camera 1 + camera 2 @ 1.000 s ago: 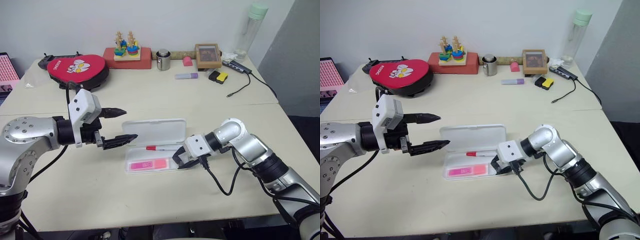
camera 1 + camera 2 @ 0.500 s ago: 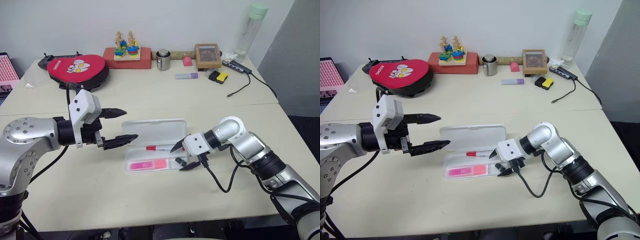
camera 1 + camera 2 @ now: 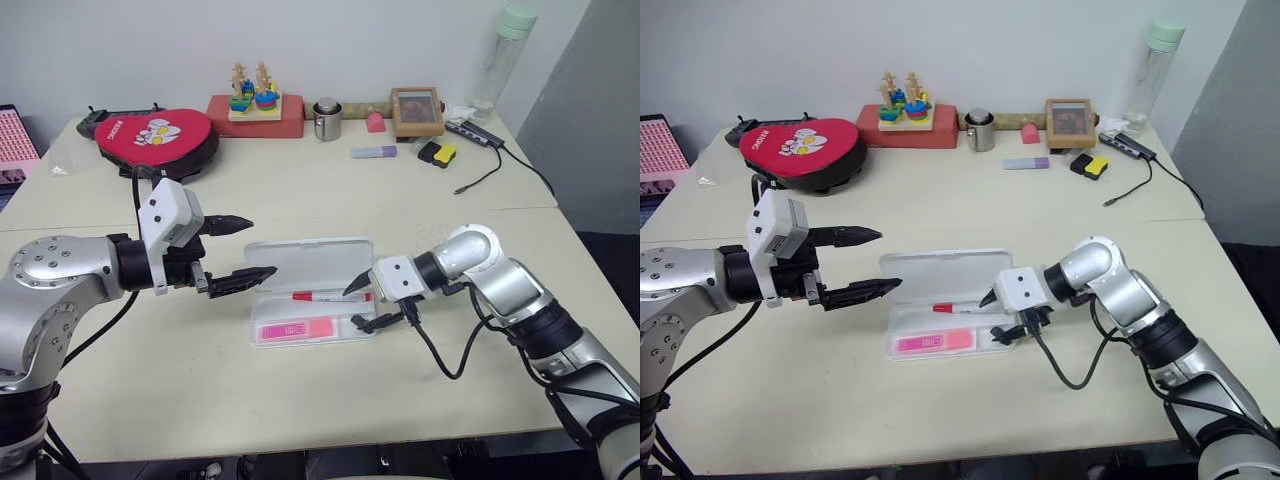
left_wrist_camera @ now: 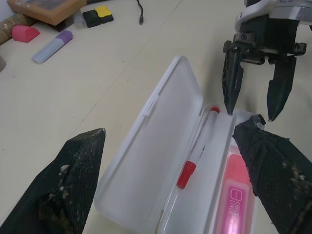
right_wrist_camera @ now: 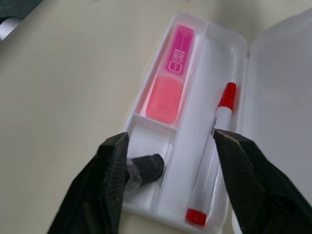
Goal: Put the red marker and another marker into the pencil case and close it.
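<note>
The pencil case (image 3: pixel 311 262) lies open on the table between my grippers, lid folded back. In its tray the red marker (image 3: pixel 322 296) rests along the far channel and another marker, the pink highlighter (image 3: pixel 295 329), along the near one. From the right wrist I see the highlighter (image 5: pixel 173 92), the red marker (image 5: pixel 220 114) and a small black piece (image 5: pixel 148 167) in the end compartment. My right gripper (image 3: pixel 355 308) hovers open over the tray's right end, holding nothing. My left gripper (image 3: pixel 260 248) stands open just left of the case, off the table.
At the back of the table are a red padded pouch (image 3: pixel 155 135), a stacking toy (image 3: pixel 252 92) on a red box, a metal cup (image 3: pixel 326 120), a purple highlighter (image 3: pixel 373 152), a picture frame (image 3: pixel 416 110) and a bottle (image 3: pixel 505 60). A black cable (image 3: pixel 443 358) trails from my right wrist.
My right gripper, nearly shut down in the tray's right end a second ago, has opened its fingers, and the small black piece now lies in the end compartment. The left arm has kept still.
</note>
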